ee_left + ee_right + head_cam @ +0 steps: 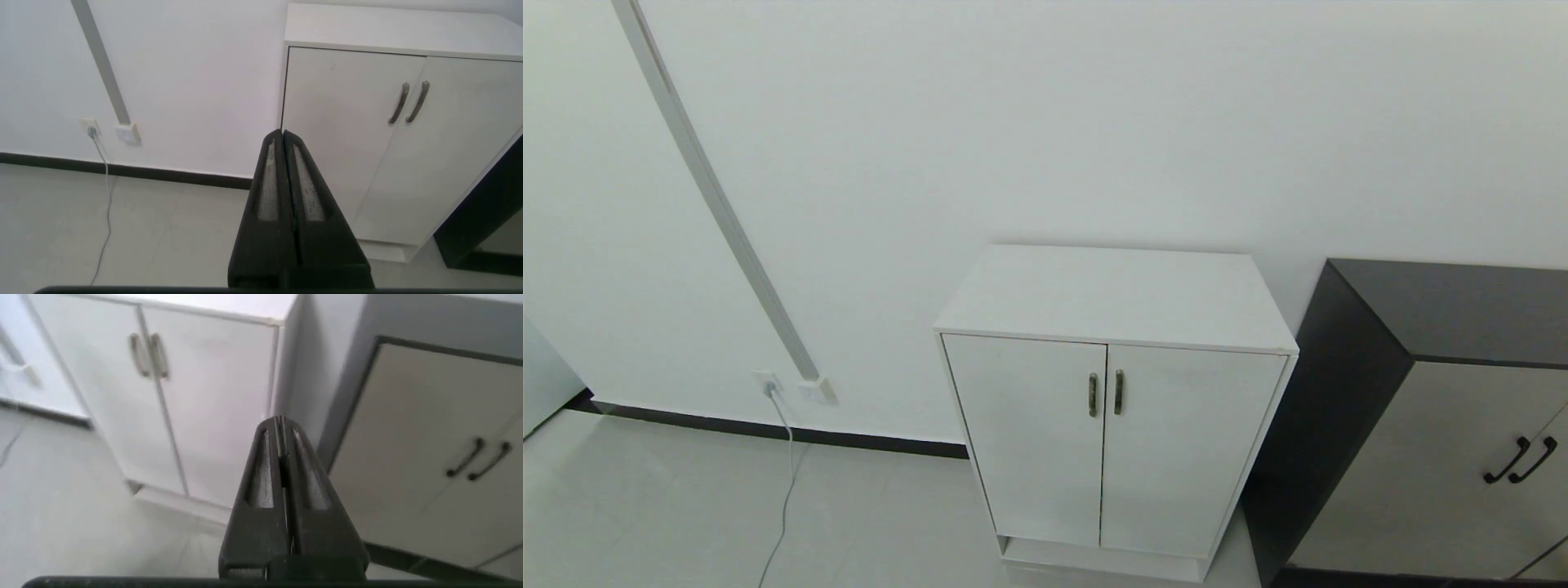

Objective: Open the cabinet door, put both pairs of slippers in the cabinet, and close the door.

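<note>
A small white cabinet [1115,392] stands against the wall, both doors closed, with two vertical metal handles [1105,394] at the middle seam. It also appears in the left wrist view as the white cabinet [409,122] and in the right wrist view as the white cabinet [172,384]. My left gripper [283,139] is shut with nothing in it, held back from the cabinet's left side. My right gripper [280,425] is shut and empty, off the cabinet's right front corner.
A larger dark cabinet [1421,408] with pale doors and black handles stands close to the right of the white one. A wall socket [768,382] with a grey cable [784,490] trailing over the floor is to the left. A cable duct [711,188] runs up the wall.
</note>
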